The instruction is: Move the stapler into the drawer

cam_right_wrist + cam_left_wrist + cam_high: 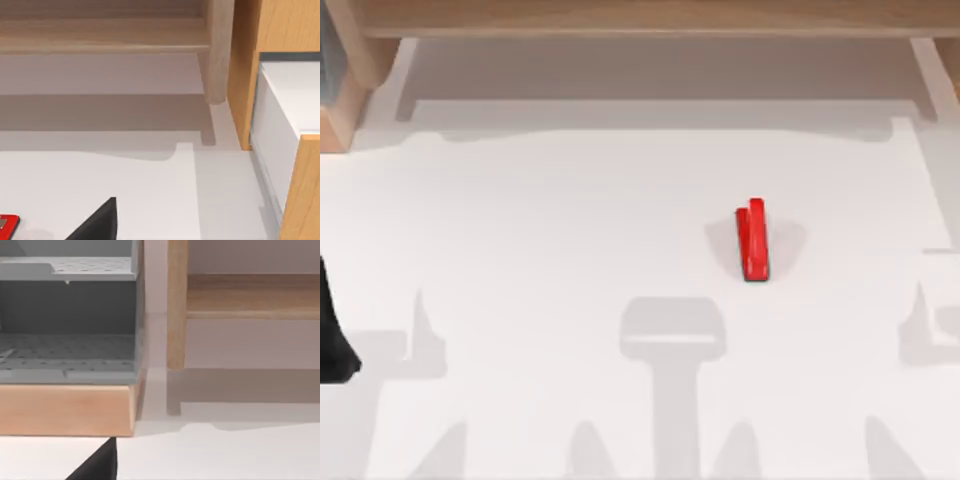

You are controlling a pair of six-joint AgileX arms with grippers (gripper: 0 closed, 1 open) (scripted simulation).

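The red stapler [752, 240] lies on the white table right of centre, pointing toward the back. One red corner of the stapler [6, 226] shows in the right wrist view, beside a dark part of my right gripper [100, 224]. The drawer [660, 70] is a white box with a wooden front. It stands out from the wooden cabinet to the right of the stapler. My left arm [332, 340] is parked at the table's left edge, and a dark part of my left gripper [97, 465] shows in the left wrist view.
A grey perforated shelf unit [65, 315] on a wooden base [65, 410] stands at the back left. A wooden post [176, 305] rises beside it. At the back right is a wooden cabinet with a white drawer [280, 130]. Bare white table [570, 230] spreads left of the stapler.
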